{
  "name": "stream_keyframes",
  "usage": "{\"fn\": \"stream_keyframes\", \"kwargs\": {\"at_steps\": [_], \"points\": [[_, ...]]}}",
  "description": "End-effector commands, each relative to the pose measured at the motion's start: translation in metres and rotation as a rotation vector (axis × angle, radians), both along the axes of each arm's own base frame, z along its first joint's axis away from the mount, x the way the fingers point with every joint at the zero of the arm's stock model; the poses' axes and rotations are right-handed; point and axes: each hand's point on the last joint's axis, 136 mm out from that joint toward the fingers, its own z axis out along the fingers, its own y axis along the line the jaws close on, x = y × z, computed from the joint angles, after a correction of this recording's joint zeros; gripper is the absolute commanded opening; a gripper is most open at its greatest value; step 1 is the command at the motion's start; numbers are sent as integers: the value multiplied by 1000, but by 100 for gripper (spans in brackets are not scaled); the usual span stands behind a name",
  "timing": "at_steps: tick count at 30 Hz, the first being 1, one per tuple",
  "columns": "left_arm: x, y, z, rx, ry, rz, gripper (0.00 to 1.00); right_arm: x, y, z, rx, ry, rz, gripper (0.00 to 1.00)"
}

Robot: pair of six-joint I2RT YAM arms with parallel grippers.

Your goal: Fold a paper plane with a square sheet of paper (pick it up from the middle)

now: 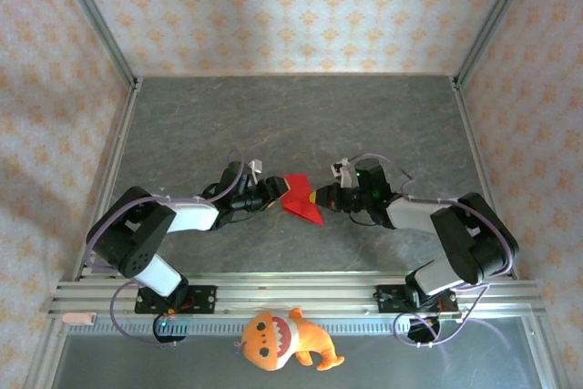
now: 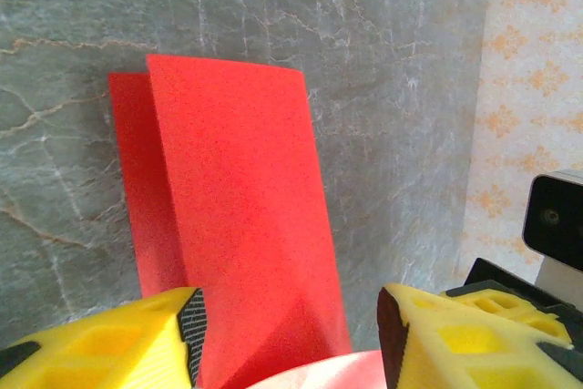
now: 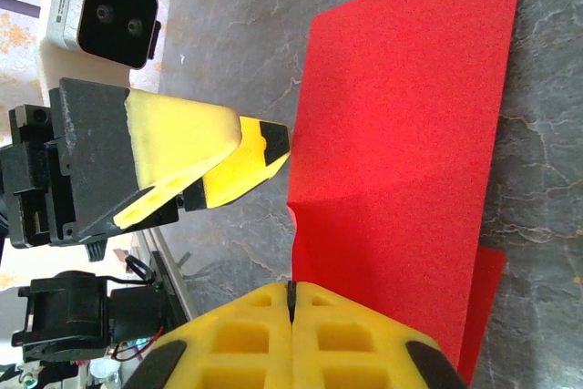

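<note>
From above, the square sheet of paper (image 1: 301, 199), folded into a red pointed shape, sits near the middle of the grey marbled table (image 1: 291, 116), between the two arms. The left gripper (image 1: 276, 190) meets its left edge and the right gripper (image 1: 319, 196) its right edge. The far half of the table lies bare up to the patterned walls (image 1: 291, 6). On the near side the metal rail (image 1: 301, 293) runs close behind the arms, and an orange plush toy (image 1: 278, 339) lies beyond it, well apart from the paper. In the left wrist view, the paper (image 2: 237, 207) rises in two layers, the front one curved and the back one showing as a strip on the left. The left gripper (image 2: 290, 343) has its jaws apart with the paper's near end between them, and one of its yellow fingers (image 2: 100, 343) sits just beside the paper's left edge. Stone-like surface (image 2: 383, 61) stretches free beyond the paper, the wall (image 2: 528, 61) closes the right side, and the other arm's camera (image 2: 557, 218) stands at the right edge. In the right wrist view, the right gripper (image 3: 291, 302) is pressed closed, pinching the paper (image 3: 410, 134) at its edge. The left gripper (image 3: 269, 148) points at the paper's near edge, its camera (image 3: 105, 11) above it, with bare table (image 3: 237, 25) around.
</note>
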Motion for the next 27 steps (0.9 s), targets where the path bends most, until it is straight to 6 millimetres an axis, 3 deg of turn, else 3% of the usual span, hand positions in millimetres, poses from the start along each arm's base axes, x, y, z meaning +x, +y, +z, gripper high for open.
{"fn": "stream_keyframes", "kwargs": {"at_steps": [1, 3, 6, 11, 18, 27], "points": [[5, -4, 2, -15, -13, -15, 52, 2, 0, 13, 38, -38, 1, 5], [5, -2, -1, 0, -1, -7, 54, 2, -1, 15, 42, -43, -2, 5], [5, 7, -4, 38, 12, 33, 66, 3, -2, 16, 42, -46, -12, 5], [5, 14, 3, 51, -10, 60, 70, 3, -4, 16, 48, -47, -20, 5], [6, -7, 6, -51, 2, -9, 58, 2, -3, 19, 66, -48, -20, 5], [10, -16, 6, -84, 0, -36, 44, -2, -4, 23, 79, -57, -13, 5]]}}
